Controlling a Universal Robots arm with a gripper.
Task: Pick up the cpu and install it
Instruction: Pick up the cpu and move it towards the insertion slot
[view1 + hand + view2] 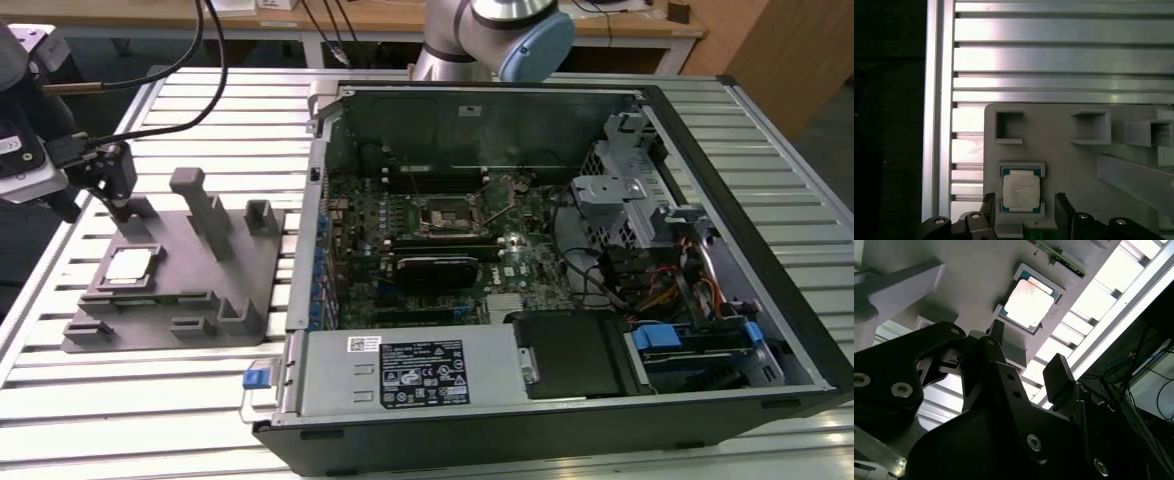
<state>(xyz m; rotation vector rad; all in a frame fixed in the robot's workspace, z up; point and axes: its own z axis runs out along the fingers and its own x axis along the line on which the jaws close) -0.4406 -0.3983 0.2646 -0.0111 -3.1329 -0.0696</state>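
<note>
The cpu [127,265] is a small silvery square chip lying flat in a shallow recess of the grey plastic fixture [200,290], on the exterior view's left. My gripper [123,205] hangs just above and behind it, apart from it. In the first wrist view the two black fingers [988,206] stand spread on either side of the cpu [1021,190], and the gripper [1024,206] is open with nothing held. The second wrist view shows the gripper [1026,352] with the cpu [1029,302] beyond its tips.
An open computer case [747,120] fills the exterior view's middle and right, with the black socket frame [445,212] on its green board. Upright grey blocks [200,200] rise from the fixture beside the gripper. A slatted aluminium table [147,400] lies beneath everything.
</note>
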